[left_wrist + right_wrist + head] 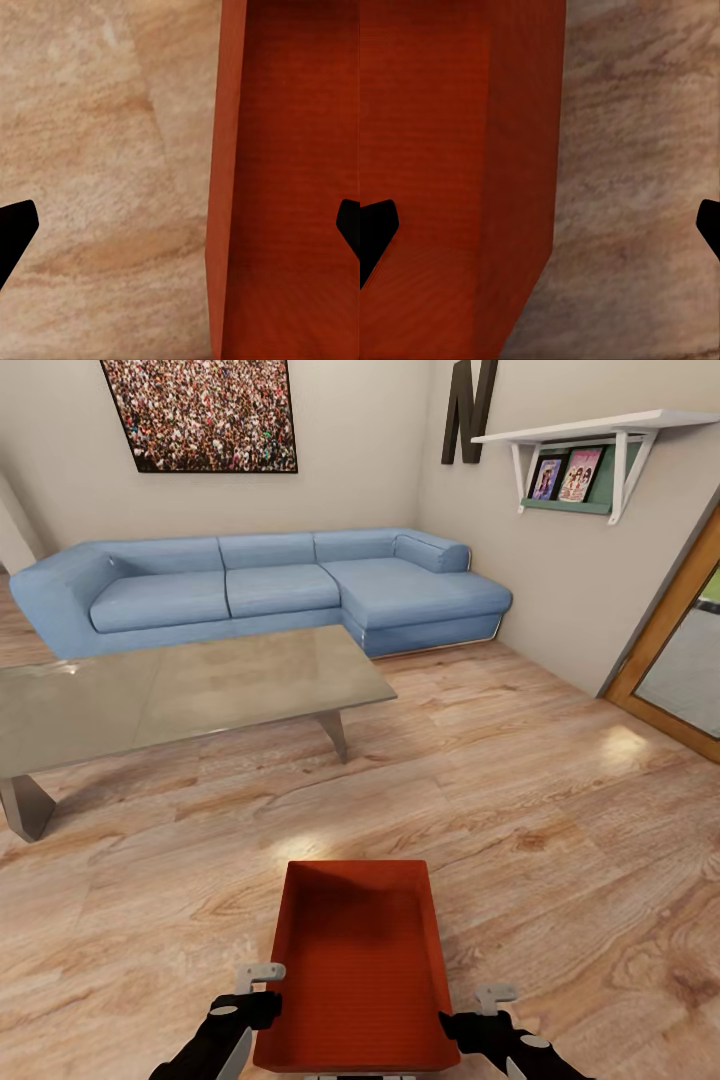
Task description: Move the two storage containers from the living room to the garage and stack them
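Wrist views: both end effectors wide open, straddling storage container (355, 970) walls.

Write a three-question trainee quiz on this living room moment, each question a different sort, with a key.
1. True or false: each gripper's open fingers straddle a side wall of the storage container.
2. Multiple choice: the container sits on (a) the glass coffee table, (b) the wood-plank floor, (c) the blue sofa.
3. Fill in: the container's inside holds ____.

Key:
1. True: the left gripper and right gripper each have a wall between their fingertips.
2. b
3. nothing
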Robot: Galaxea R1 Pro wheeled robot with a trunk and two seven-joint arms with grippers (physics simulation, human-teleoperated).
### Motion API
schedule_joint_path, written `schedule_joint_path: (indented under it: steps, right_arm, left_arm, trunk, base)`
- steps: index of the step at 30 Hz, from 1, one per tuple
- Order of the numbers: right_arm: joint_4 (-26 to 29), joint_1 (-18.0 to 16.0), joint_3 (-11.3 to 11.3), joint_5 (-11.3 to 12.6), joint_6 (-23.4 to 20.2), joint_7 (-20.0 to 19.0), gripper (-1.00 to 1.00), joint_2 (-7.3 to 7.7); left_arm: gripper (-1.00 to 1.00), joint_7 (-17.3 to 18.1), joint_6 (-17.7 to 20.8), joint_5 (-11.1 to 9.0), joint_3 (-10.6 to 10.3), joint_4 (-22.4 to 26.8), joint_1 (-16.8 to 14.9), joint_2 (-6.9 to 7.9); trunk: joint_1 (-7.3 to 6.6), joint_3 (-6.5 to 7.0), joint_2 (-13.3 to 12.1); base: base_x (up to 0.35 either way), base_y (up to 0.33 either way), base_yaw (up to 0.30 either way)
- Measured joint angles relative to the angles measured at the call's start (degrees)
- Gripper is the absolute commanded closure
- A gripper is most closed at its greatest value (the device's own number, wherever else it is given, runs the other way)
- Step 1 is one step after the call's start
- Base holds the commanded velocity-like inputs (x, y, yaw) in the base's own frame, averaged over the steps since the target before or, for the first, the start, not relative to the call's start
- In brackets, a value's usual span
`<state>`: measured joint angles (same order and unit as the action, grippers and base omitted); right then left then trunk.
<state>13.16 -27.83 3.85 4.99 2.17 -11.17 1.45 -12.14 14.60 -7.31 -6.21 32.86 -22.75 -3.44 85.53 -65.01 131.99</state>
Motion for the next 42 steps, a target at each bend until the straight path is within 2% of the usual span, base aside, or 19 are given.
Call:
schedule_joint_path:
  steps: [5,7,10,23,27,37,39,42]
  right_arm:
    - [0.00,0.00,-0.02,0.08,0.00,-1.04,-1.00,0.00]
    - [0.00,0.00,-0.08,0.10,0.01,-3.33,-1.00,0.00]
    - [0.00,0.00,-0.12,0.10,0.01,-4.36,-1.00,0.00]
    - [0.00,0.00,-0.24,0.18,-0.09,-4.71,-1.00,0.00]
    - [0.00,0.00,-0.24,0.18,-0.15,-4.71,-1.00,0.00]
    - [0.00,0.00,-0.20,0.18,-0.16,-4.71,-1.00,0.00]
    - [0.00,0.00,-0.19,0.18,-0.16,-4.71,-1.00,0.00]
    - [0.00,0.00,-0.19,0.18,-0.16,-4.71,-1.00,0.00]
  left_arm:
    - [-1.00,0.00,-0.07,0.00,0.00,0.00,0.00,-0.03]
    - [-1.00,0.00,-0.08,-0.01,0.00,0.00,0.00,-0.03]
    - [-1.00,0.00,-0.09,-0.07,0.00,0.00,0.00,-0.04]
    - [-1.00,0.02,-0.09,-0.14,0.00,0.00,0.00,-0.37]
    - [-1.00,1.15,-0.10,0.00,0.00,0.00,0.00,-1.06]
    - [-1.00,2.10,0.16,0.00,0.00,0.00,0.00,-1.07]
    - [-1.00,2.14,0.84,0.00,-0.01,0.00,-0.03,-1.04]
    - [-1.00,3.57,4.61,0.04,-0.03,0.05,-0.17,-0.85]
  trunk:
    - [0.00,0.00,0.00]
    - [0.00,0.00,0.00]
    - [0.00,0.00,0.00]
    - [0.00,0.00,0.00]
    - [0.00,0.00,0.00]
    - [0.00,0.00,0.00]
    - [0.00,0.00,0.00]
    - [0.00,0.00,0.00]
  base:
    - [0.000,0.000,0.000]
    - [0.000,0.000,0.000]
    - [0.000,0.000,0.000]
    - [0.000,0.000,0.000]
    - [0.000,0.000,0.000]
    - [0.000,0.000,0.000]
    - [0.000,0.000,0.000]
    - [0.000,0.000,0.000]
